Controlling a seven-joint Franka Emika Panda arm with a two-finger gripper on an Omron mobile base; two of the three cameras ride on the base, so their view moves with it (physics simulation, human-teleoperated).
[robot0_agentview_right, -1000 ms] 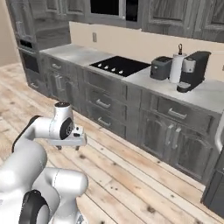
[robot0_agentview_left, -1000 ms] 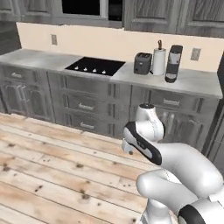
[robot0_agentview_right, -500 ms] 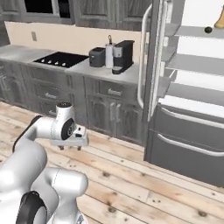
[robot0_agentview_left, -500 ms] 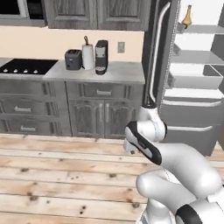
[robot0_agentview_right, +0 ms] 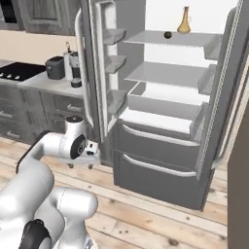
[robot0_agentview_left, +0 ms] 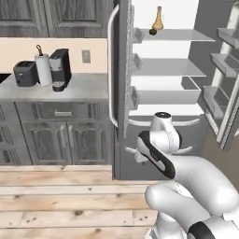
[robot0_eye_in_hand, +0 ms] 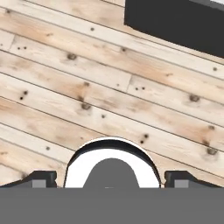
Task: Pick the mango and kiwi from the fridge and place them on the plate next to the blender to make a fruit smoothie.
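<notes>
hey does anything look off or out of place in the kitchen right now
Nothing looks spilled, broken or askew. The fridge stands with both doors wide open, which suits the job. On its top shelf a small dark fruit sits beside a tan bottle. The gripper hangs open over the wood floor.

Pale knotty wood planks (robot0_eye_in_hand: 109, 100) covered the floor. Dark grey wood cabinets (robot0_agentview_left: 51, 135) stood under a light grey countertop (robot0_agentview_left: 79, 88), with a beige wall (robot0_agentview_left: 93, 46) behind.

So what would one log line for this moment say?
tall grey-steel fridge: doors open | small dark oval kiwi: top shelf, beside tan bottle | gripper: open, empty, facing floor
</notes>
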